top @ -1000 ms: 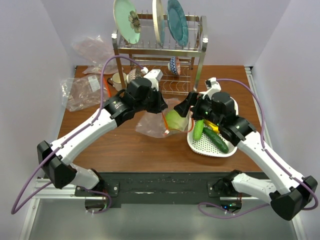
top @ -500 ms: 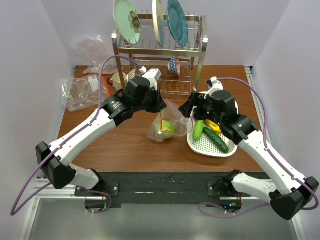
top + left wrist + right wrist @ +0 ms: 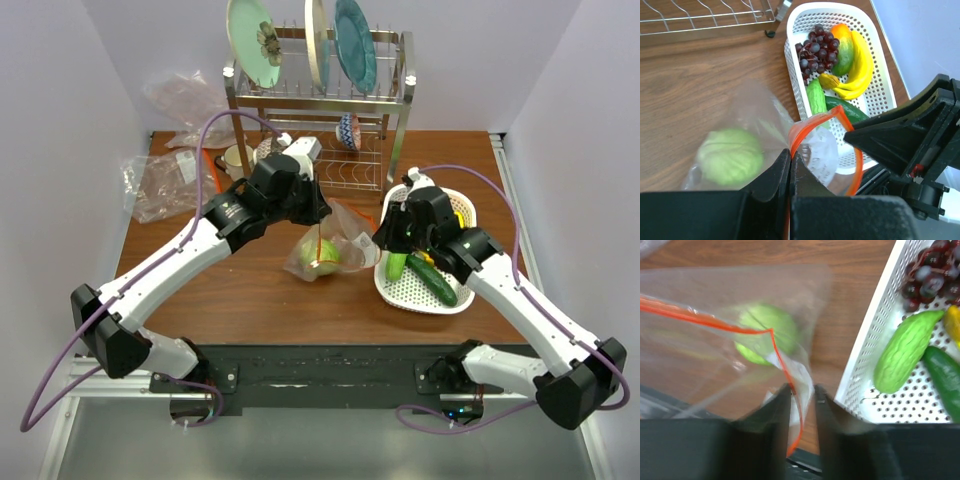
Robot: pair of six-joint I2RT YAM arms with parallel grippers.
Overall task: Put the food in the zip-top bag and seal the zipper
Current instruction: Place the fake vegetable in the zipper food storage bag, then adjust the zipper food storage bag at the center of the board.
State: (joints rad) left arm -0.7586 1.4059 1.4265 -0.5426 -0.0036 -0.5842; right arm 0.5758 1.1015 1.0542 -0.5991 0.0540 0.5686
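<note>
Zip-top bag [image 3: 340, 240] hangs above the tabletop [image 3: 230, 290] with the cabbage [image 3: 730, 156] inside. The left hand [image 3: 790, 162] is pinched tight on its orange zipper [image 3: 820, 116]. The right hand [image 3: 802, 392], fingers slightly parted, straddles the rim beside the white basket [image 3: 860, 362] holding cucumbers [image 3: 905, 350], bananas [image 3: 860, 65] and grapes [image 3: 815, 47].

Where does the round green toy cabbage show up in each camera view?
Top external: round green toy cabbage at centre, inside the clear plastic bag.
Left wrist: cabbage lower left, seen through the bag.
Right wrist: cabbage upper centre-left, behind the film.
Shared landmark: white mesh basket, to the cabbage's right in every view.
</note>
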